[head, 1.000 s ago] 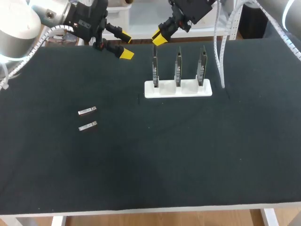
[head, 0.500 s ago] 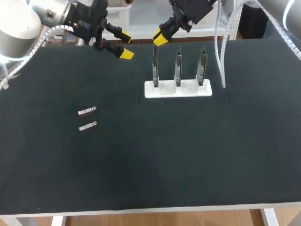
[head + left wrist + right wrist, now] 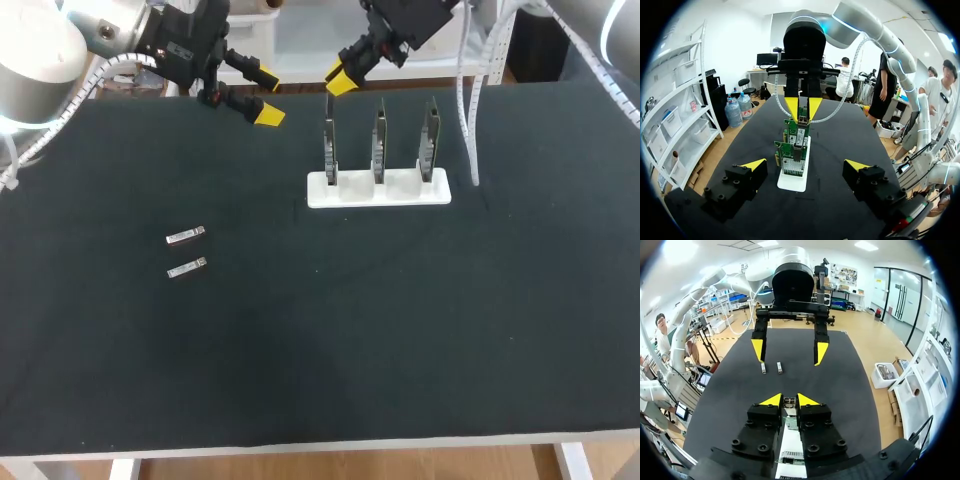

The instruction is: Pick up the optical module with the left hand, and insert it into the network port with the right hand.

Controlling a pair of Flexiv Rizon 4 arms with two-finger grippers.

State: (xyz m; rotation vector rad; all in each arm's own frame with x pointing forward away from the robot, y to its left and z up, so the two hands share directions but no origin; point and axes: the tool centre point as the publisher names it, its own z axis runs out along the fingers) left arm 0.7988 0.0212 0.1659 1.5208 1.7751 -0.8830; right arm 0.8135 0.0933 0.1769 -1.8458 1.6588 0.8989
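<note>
Modules first: you have 2 optical modules lying flat on the dark bench, one just behind the other, side by side and apart, on the left half. Nothing touches either one.

Your left gripper hangs above the far left part of the bench, well apart from the modules. Its fingers are spread wide and it holds nothing. In the left wrist view that gripper looks along the bench at the white holder and its circuit boards, which stand ahead of it.

The white holder sits on the far middle of the bench and carries 3 upright circuit boards in a row.

Your right gripper hangs at the top of the leftmost board. Its fingers are drawn together with only a thin seam between them, and it grips the top of that board. In the right wrist view that gripper sits over the board's top edge, with the left gripper ahead of it and the 2 modules beyond.
</note>
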